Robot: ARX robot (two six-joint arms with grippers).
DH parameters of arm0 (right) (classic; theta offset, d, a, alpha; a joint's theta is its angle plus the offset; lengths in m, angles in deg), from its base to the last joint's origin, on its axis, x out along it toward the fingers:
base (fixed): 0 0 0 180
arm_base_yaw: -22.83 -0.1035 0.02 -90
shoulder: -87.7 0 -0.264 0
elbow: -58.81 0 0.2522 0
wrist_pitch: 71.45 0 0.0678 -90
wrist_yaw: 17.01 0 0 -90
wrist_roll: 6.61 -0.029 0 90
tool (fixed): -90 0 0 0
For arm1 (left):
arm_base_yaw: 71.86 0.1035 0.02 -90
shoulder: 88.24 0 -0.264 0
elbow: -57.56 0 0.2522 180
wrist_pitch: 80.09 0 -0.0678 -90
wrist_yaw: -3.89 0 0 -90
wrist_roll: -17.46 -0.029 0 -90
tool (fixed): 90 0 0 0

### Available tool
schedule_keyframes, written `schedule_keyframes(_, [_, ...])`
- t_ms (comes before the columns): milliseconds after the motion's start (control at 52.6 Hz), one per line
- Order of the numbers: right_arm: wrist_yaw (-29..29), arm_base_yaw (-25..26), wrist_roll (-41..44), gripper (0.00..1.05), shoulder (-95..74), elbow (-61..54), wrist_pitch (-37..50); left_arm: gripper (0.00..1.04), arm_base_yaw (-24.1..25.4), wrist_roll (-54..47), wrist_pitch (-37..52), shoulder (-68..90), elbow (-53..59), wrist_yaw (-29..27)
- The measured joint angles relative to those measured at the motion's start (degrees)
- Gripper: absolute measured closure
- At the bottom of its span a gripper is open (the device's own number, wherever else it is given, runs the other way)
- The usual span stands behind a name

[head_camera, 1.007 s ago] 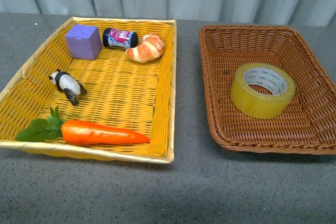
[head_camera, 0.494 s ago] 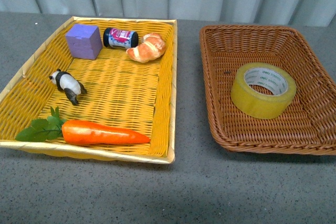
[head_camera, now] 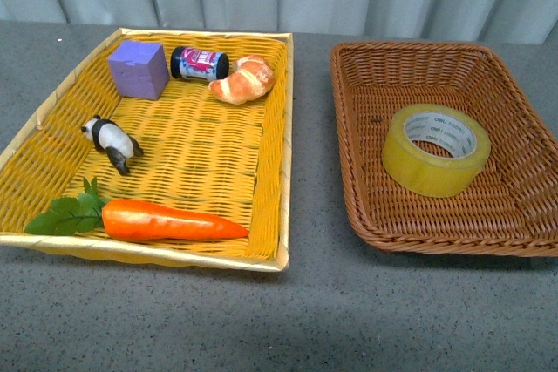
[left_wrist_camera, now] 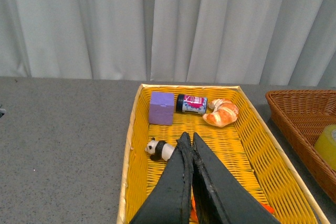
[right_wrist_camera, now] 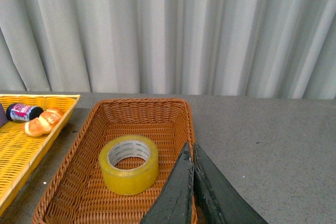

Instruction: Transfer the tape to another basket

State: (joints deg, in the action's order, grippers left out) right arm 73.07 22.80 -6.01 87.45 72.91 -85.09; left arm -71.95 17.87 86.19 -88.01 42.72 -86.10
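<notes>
The tape (head_camera: 435,149), a wide yellowish roll with a pale printed core, lies flat inside the dark brown wicker basket (head_camera: 366,206) on the right. It also shows in the right wrist view (right_wrist_camera: 128,163), inside the same basket (right_wrist_camera: 79,166). My right gripper (right_wrist_camera: 189,148) is shut and empty, held up short of the brown basket's near rim. My left gripper (left_wrist_camera: 188,137) is shut and empty, held up short of the yellow basket's near rim. Neither gripper shows in the front view.
The yellow woven basket (head_camera: 275,172) on the left holds a purple cube (head_camera: 138,68), a dark jar (head_camera: 199,64), a croissant (head_camera: 243,79), a panda figure (head_camera: 113,142) and a carrot (head_camera: 166,219). Grey tabletop lies around both baskets; a curtain hangs behind.
</notes>
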Motion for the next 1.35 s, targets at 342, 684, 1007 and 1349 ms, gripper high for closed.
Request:
schedule_keyframes(342, [0.00,0.00,0.02,0.74,0.00,-0.02,-0.02,0.64,0.00,0.02,0.00,0.00,0.00,0.00])
schedule_keyframes(684, [0.00,0.00,0.00,0.08,0.00,0.00,-0.02,0.05,0.00,-0.11,0.00,0.00,0.00,0.00])
schedule_keyframes(1007, [0.00,0.00,-0.02,0.09,0.00,0.00,-0.02,0.06,0.00,-0.11,0.00,0.00,0.00,0.00])
schedule_keyframes(1349, [0.00,0.00,-0.02,0.09,0.00,0.00,-0.02,0.06,0.00,-0.11,0.00,0.00,0.00,0.00])
